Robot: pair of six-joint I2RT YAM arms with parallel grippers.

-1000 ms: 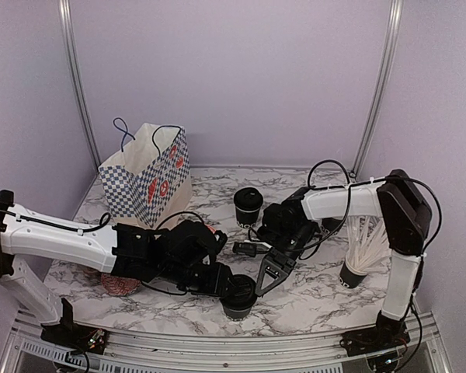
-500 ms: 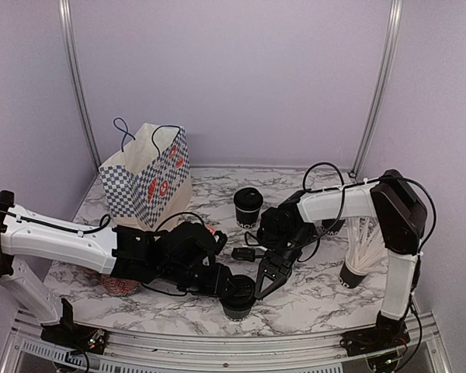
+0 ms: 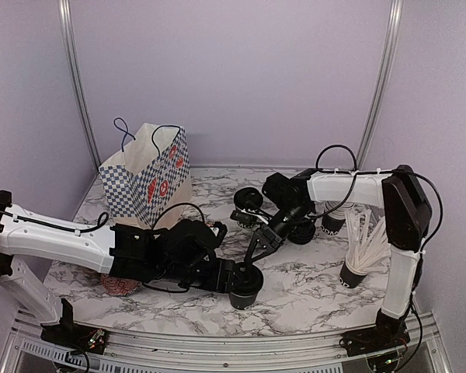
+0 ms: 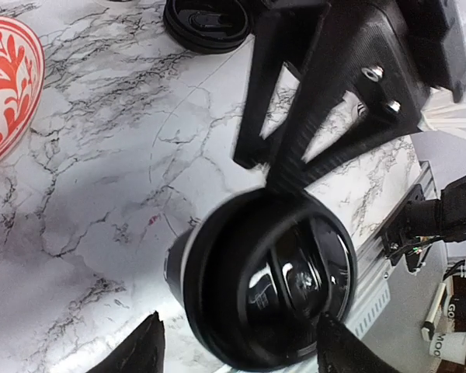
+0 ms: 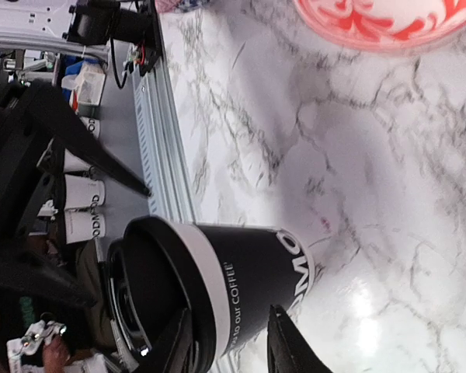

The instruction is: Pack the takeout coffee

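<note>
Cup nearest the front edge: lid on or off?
On. Left wrist view shows the black lid covering the cup, no cream inside showing. Snapped down fully: cannot tell.

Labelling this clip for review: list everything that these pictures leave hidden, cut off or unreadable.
Blue-checked paper bag: top view, its own walls hide the inside.
Red patterned bowl: top view, mostly under the left arm.
White lettering on the lidded black paper cup: right wrist view, curves out of sight.
Round black plastic lid: left wrist view, cut by the top edge.
</note>
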